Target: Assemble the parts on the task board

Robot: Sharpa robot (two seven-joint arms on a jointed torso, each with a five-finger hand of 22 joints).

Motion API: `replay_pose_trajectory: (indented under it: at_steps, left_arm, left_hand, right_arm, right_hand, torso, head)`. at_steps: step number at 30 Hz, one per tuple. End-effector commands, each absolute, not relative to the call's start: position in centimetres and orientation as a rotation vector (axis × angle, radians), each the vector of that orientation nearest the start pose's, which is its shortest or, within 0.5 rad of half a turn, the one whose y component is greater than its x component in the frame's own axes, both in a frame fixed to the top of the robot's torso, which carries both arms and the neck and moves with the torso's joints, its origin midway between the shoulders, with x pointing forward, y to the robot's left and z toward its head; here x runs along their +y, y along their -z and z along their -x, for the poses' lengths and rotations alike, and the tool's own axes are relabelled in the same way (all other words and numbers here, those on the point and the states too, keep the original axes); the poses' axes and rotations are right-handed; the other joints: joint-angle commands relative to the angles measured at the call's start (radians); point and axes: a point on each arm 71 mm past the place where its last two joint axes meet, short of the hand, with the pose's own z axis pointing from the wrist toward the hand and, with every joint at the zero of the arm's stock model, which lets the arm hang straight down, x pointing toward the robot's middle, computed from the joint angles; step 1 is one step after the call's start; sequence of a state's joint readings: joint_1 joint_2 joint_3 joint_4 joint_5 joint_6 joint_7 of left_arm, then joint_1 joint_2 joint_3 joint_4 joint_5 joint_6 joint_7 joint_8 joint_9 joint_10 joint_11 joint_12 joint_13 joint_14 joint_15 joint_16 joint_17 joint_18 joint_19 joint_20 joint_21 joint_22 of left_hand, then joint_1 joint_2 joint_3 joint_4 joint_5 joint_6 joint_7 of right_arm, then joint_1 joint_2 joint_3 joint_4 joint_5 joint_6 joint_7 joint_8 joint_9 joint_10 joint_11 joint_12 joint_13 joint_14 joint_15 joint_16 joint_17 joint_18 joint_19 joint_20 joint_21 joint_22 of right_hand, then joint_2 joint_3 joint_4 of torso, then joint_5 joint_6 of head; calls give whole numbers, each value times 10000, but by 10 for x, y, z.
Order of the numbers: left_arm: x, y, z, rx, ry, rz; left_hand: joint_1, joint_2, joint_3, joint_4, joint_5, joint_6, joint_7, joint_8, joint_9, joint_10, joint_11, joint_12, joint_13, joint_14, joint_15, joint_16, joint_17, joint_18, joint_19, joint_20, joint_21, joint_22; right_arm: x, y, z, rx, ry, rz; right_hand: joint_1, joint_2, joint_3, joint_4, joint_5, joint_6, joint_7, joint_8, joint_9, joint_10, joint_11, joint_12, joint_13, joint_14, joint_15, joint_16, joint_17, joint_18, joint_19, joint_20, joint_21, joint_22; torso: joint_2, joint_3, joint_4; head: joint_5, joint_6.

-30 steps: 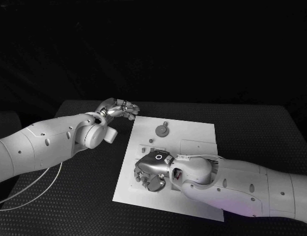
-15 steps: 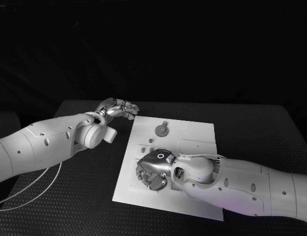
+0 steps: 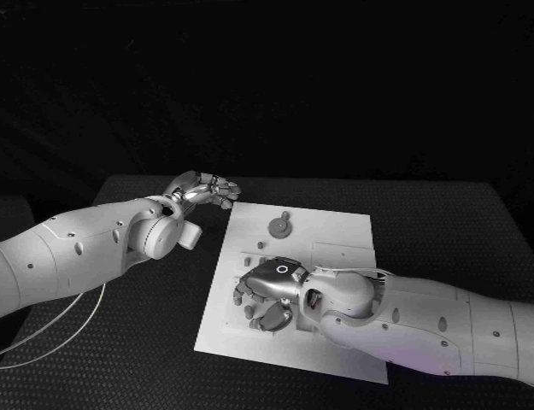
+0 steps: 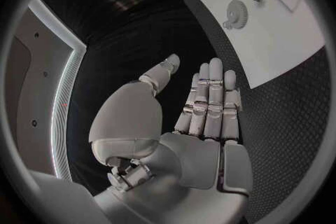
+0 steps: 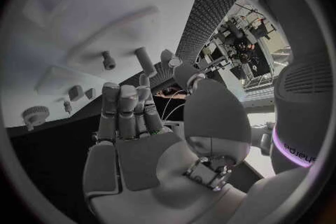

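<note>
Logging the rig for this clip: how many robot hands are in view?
2. The left robot hand is beside the task board's far-left corner; the right robot hand is over its near half.

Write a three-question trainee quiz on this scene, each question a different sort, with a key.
1. True or false: the left hand is over the board.
2. Which hand is over the board's near part? A) left B) right C) both
3. Fill in: the gear lies on the board's ____ half.

Key: 1. False: it is off the board's far left corner, over the table, open and holding nothing. 2. B. 3. Far.
</note>
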State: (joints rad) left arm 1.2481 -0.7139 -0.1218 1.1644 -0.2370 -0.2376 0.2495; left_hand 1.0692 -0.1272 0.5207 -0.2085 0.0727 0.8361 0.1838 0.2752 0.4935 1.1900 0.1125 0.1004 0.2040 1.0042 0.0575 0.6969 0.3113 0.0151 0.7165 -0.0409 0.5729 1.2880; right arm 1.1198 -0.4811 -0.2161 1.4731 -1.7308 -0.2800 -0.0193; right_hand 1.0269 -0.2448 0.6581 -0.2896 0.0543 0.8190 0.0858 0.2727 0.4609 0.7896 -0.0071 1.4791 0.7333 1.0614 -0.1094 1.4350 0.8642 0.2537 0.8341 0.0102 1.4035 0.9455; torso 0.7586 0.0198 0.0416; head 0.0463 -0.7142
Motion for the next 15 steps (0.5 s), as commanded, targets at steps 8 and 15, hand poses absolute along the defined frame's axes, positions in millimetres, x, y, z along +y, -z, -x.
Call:
replay_pose_trajectory:
  at_steps: [8, 15]
  left_arm:
    - [249, 206, -547, 15902, 12227, 9314]
    - [252, 206, -548, 15859, 12154, 9336]
  left_hand:
    - [9, -2, 2, 46, -20, -57, 13, 38, -17, 25, 39, -55, -15, 98, -7, -56, 21, 122, 83, -16, -57, 13]
    - [11, -2, 2, 47, -21, -52, 11, 43, -17, 31, 38, -54, -14, 99, -7, -61, 29, 122, 84, -15, -60, 16]
  right_arm:
    - [-58, 256, -418, 17127, -10605, 3972]
    - [-109, 239, -445, 18898, -9582, 2553]
  right_hand:
    - [-343, 35, -339, 93, -19, -226, 199, -20, 19, 17, 75, -132, -60, 3, 57, -52, -63, 81, -7, 29, -82, -92]
    - [-1005, 591, -706, 106, 107, 356, 637, 321, 115, 36, 466, -285, -199, -40, 416, -197, -189, 81, 1, 68, -272, -229]
  torso:
    - [-13, -38, -7]
    - [-35, -17, -39]
  head:
    - [-297, 178]
    - [-560, 372]
